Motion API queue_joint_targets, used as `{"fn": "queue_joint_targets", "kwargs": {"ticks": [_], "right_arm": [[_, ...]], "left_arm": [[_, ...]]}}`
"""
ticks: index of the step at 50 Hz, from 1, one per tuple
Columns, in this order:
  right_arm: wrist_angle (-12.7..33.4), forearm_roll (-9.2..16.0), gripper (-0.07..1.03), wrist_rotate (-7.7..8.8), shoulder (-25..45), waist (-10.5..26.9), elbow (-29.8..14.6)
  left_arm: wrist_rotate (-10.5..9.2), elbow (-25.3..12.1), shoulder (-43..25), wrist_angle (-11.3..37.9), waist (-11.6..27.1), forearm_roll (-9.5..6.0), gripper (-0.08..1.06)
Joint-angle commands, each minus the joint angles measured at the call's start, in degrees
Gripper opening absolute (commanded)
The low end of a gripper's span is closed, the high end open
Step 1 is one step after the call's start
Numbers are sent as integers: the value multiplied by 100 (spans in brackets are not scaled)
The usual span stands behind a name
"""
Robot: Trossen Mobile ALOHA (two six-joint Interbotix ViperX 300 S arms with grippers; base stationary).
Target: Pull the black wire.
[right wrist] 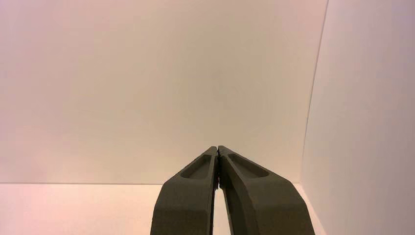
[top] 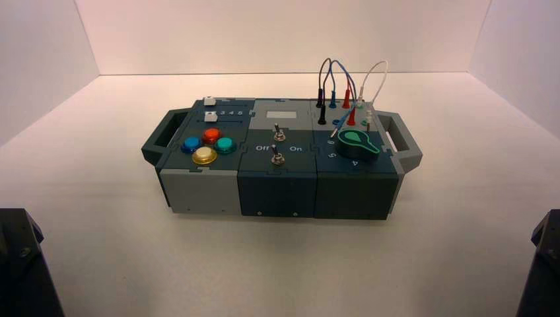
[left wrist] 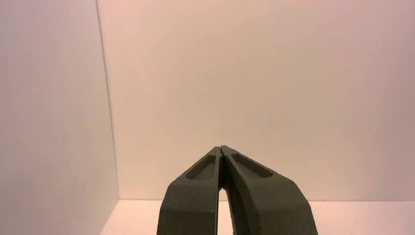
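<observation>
Both arms parked at near corners of worktop (top: 277, 264), well short of box (top: 277, 185). Left gripper (left wrist: 221, 148): fingers pressed together at tips, holding nothing, facing bare wall. Right gripper (right wrist: 217, 148): same, tips touching, nothing held. Black wire (top: 322, 79) sits far ahead of both, on box's far right section, closer to right gripper's side; loops up w/ both black plugs seated in sockets, just beside blue lead (top: 343, 72), white lead (top: 376, 72) and red plugs (top: 346, 99).
</observation>
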State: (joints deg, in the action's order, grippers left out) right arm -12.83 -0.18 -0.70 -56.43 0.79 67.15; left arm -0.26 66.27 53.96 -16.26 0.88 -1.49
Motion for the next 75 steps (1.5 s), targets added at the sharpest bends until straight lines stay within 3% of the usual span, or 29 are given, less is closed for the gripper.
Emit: {"fn": "queue_joint_targets", "kwargs": {"ticks": [1,30,39,45,49,51,57,66,75], "right_arm": [[-26,0,-2,-18,18,0,-123],[53,0,-2,-18,79,26,-132],[835,26,-2,-35,220,185,-378],[1503,26,-2,-97,378,448,-571],[1723,35,-2,-97,457,562,-624],[2057,35,-2,-97,624,809,-729],[2452,35,-2,-97,826,1213,-879],[2936,35,-2,-97,1134,1793,-1020],[3164,88,-2,-97,1573,2268,-1107]], "left_arm": [[44,-141,-9,-26,9,-9,-3],[44,-176,9,167,9,-9,-3],[18,-439,-9,1292,149,-26,-3],[18,-633,-123,2083,580,-26,-3],[18,-712,-211,2320,729,-26,-3],[18,-888,-422,2821,923,-26,-3],[44,-1081,-809,3639,1099,-26,-3],[35,-1090,-1204,4254,1266,-35,-3],[35,-1011,-1564,4359,1494,-70,-3]]}}
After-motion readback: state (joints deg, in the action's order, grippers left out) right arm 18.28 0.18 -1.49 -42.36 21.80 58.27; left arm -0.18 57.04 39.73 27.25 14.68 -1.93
